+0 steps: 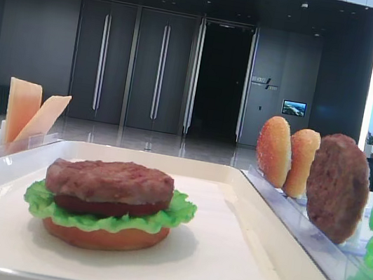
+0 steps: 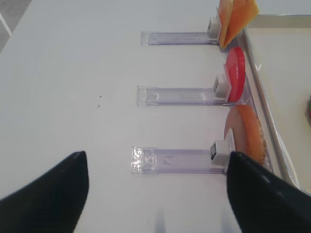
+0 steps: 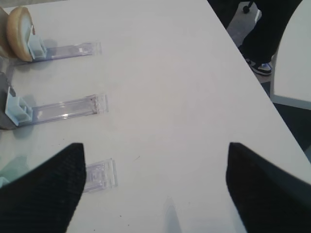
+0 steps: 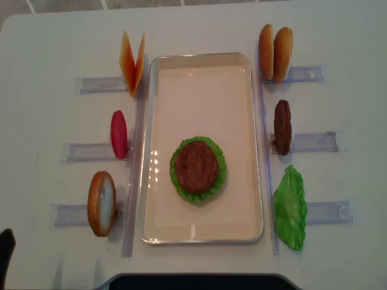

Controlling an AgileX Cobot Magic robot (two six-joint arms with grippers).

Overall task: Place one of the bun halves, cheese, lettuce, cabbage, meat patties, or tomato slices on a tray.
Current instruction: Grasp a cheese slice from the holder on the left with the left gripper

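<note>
Both empty and spread wide, left gripper (image 2: pixel 155 194) and right gripper (image 3: pixel 154 187); next, squeeze cheese (image 4: pixel 132 62) upper left by its faces, then lay flat on patty stack (image 4: pixel 197 167) mid-tray (image 4: pixel 199 75).

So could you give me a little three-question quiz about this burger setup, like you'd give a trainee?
1. True or false: the meat patty is the top layer of the stack on the tray.
2. What stands in the holder on the left, between the cheese and the single bun half? A) lettuce B) tomato slice C) patty
3. How many bun halves stand together in the far right holder?

Key: 1 true. 2 B, the tomato slice. 3 two, the bun pair.
</note>
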